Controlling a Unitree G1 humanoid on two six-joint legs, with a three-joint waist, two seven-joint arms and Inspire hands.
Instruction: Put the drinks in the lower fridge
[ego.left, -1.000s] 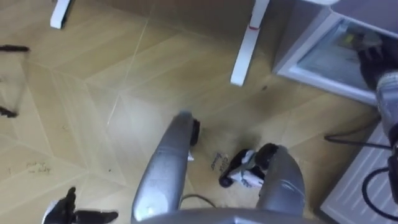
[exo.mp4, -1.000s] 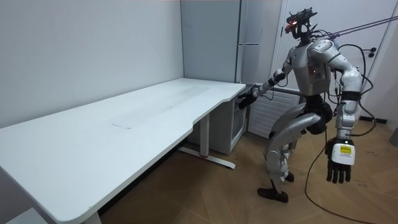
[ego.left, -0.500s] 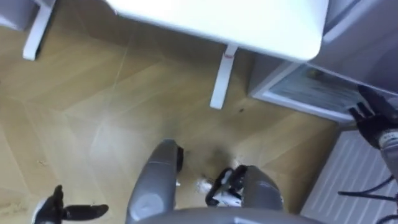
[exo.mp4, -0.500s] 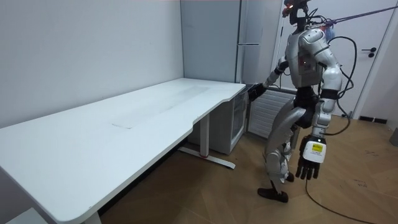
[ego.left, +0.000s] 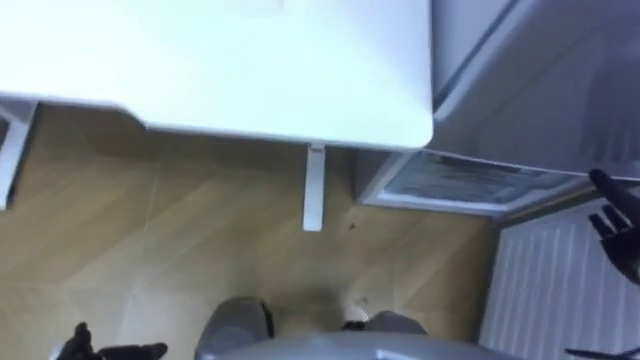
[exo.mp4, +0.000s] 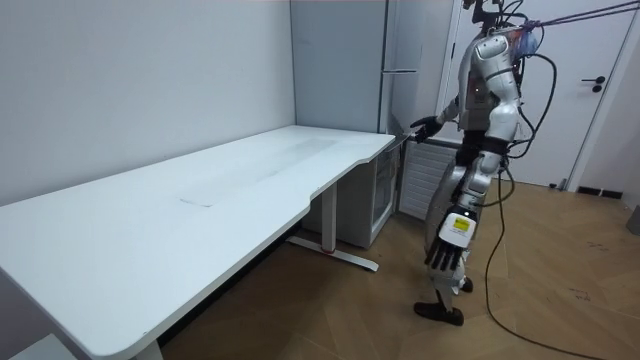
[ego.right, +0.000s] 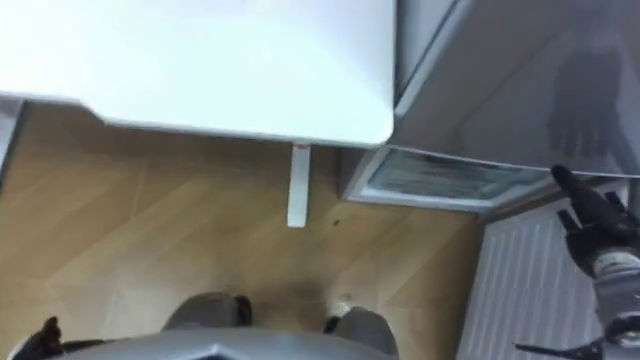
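Right eye view puts the right hand (ego.right: 598, 232), fingers apart and empty, just right of the lower fridge (ego.right: 450, 180), nearer it than the slack, open-fingered left hand (exo.mp4: 445, 262).

White table (ego.left: 250, 70) stretched across the top, its leg (ego.left: 314, 187) planted on the wooden floor (ego.left: 180, 240). The lower fridge (ego.left: 470, 182) sat just beside it. The right hand (ego.left: 622, 225) hovered at the right edge, fingers spread; the left hand (ego.left: 90, 350) hung bottom left.
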